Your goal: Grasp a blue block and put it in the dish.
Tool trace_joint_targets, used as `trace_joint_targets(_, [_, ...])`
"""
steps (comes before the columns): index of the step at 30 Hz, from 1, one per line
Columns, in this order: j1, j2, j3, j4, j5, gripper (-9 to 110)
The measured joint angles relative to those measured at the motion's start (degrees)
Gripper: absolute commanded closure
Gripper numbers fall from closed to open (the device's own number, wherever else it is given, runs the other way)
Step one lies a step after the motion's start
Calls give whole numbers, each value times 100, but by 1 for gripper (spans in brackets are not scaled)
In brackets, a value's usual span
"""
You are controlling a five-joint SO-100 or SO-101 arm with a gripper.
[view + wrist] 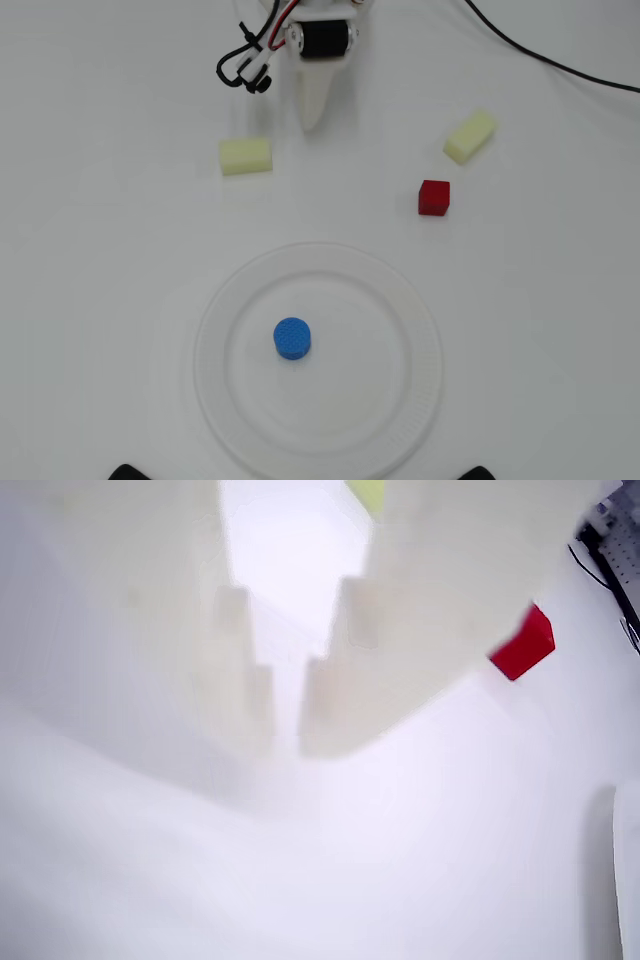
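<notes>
Overhead view shows the white counter [90, 300] mostly bare, with wide free room on the left side and along the right edge. At the top edge the arm's white tool [313, 122] points down toward the middle, its tapered tip ending just above the counter's central area; red and black wires loop beside it on the left, and a black cable [540, 58] runs off to the upper right. Wrist view, blurred, shows the tool [285, 745] with its two pale, stepped plastic fingers [235, 680] close together, only a thin slit between them and nothing held.

A pale yellow foam-like block [246, 156] lies just left of the tool tip; a second yellow block [470, 136] sits tilted to the upper right. A small red cube [434, 197] with sharp edges lies below that one, apart from it; it also shows at the right in the wrist view [523, 645].

Round white plate [420, 400], smooth with a wide rim, fills the lower middle, well clear of the other pieces. The blue block [292, 338], a short cylinder with a textured round top, stands inside the plate, a little left of its centre
</notes>
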Motion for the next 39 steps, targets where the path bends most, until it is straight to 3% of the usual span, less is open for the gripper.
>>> trace_joint_targets(14, [0, 0, 0, 97, -26, 101])
trace_joint_targets(19, [0, 0, 0, 97, -53, 88])
trace_joint_targets(39, [0, 0, 0, 97, -132, 88])
